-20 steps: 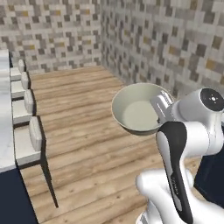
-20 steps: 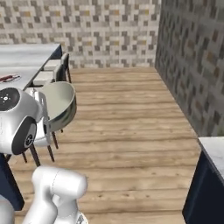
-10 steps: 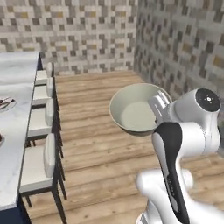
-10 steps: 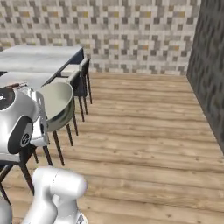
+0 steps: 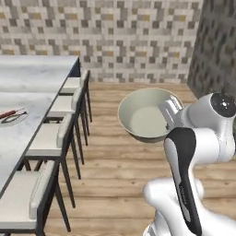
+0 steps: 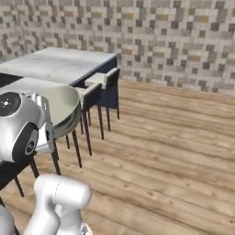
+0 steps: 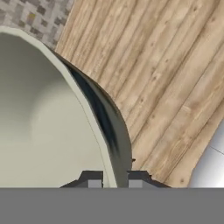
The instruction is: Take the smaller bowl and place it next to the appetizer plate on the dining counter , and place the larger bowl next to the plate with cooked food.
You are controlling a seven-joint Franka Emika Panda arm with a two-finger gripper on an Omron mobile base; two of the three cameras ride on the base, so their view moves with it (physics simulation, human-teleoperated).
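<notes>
The wooden plank floor (image 5: 115, 175) takes up most of the room, closed off by a mosaic-tiled back wall (image 5: 133, 37) and a darker tiled wall (image 5: 216, 46) on the right. Along the left runs the dining counter (image 5: 32, 92), a long white marble desk on a dark navy base. A row of pale-seated stools (image 5: 62, 133) with thin dark legs stands tight against its near edge, between the desk and the open floor. On the desk top near the left edge lies a small plate (image 5: 13, 116) with something red on it, too small to make out.

The larger bowl (image 5: 146, 115) hangs in the air over the floor, well apart from the desk and beside the stools, tilted so its cream inside faces the left base camera. In the right base view its mottled grey-green outside (image 6: 64, 112) sits just in front of a stool back.

The jaws (image 7: 114, 177) are pinched on the bowl's rim, one fingertip (image 7: 92, 179) inside and one outside.
</notes>
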